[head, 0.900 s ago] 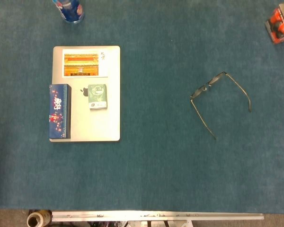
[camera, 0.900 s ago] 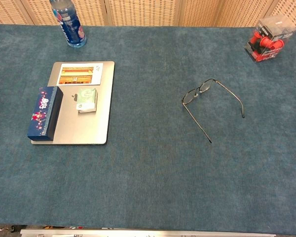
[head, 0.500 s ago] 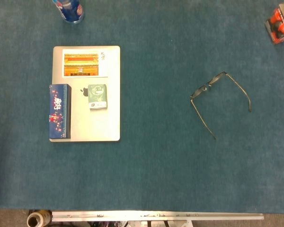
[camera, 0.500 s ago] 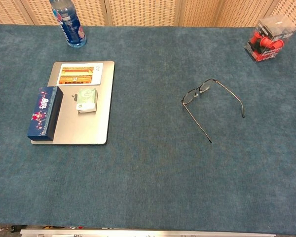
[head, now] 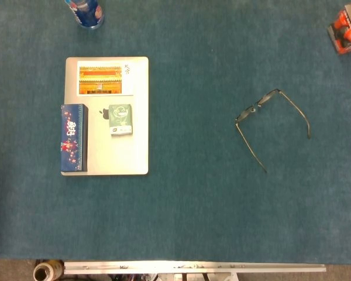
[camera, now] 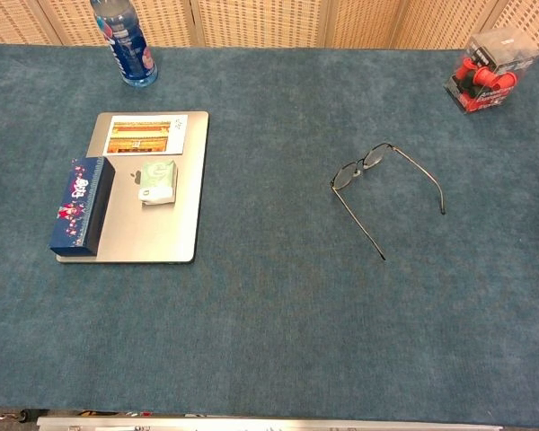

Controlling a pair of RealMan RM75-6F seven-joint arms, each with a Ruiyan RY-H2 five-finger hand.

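Note:
A closed silver laptop (head: 128,158) (camera: 166,233) lies left of centre on the blue cloth. On it rest a dark blue patterned box (head: 74,137) (camera: 80,204), a small green packet (head: 120,119) (camera: 158,181) and a postcard with a red building (head: 105,78) (camera: 145,134). A pair of thin-framed glasses (head: 254,109) (camera: 357,167) lies open on the cloth to the right, arms spread. Neither hand shows in the head view or the chest view.
A blue drink bottle (head: 85,12) (camera: 126,43) stands at the far left edge. A clear pack with red items (head: 345,30) (camera: 489,68) sits at the far right corner. The table's metal front rail (head: 193,267) runs along the near edge.

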